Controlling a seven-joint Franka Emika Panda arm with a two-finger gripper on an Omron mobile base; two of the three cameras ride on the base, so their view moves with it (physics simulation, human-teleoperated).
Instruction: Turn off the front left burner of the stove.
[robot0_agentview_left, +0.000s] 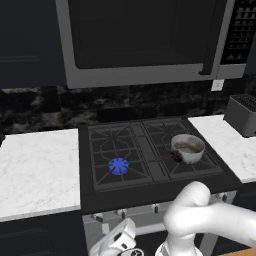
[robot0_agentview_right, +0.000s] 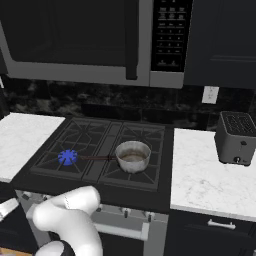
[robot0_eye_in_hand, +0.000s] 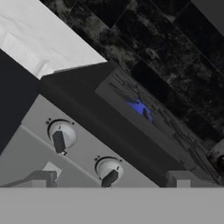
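The stove (robot0_agentview_left: 150, 187) is a black cooktop with a silver front. On its front left burner (robot0_agentview_left: 118, 165) a blue flame disc is lit; it shows too in the right base view (robot0_agentview_right: 68, 157) and, rolled, in the hand view (robot0_eye_in_hand: 139, 107). My gripper (robot0_eye_in_hand: 109, 181) hangs low before the stove's front, at the left end of the knob row, and is open, its fingertips (robot0_eye_in_hand: 40, 178) far apart. Two round silver knobs face it: the leftmost knob (robot0_eye_in_hand: 61, 136) and the second knob (robot0_eye_in_hand: 108, 171), which lies between the fingertips, apart from them. The white hand (robot0_agentview_left: 119, 241) sits below the knobs.
A steel saucepan (robot0_agentview_left: 188, 148) with brown liquid stands on the front right burner, handle pointing left. White marble counters (robot0_agentview_left: 35, 170) flank the stove. A toaster (robot0_agentview_right: 236, 137) sits on the right counter. A grey-framed microwave (robot0_agentview_left: 140, 40) hangs above.
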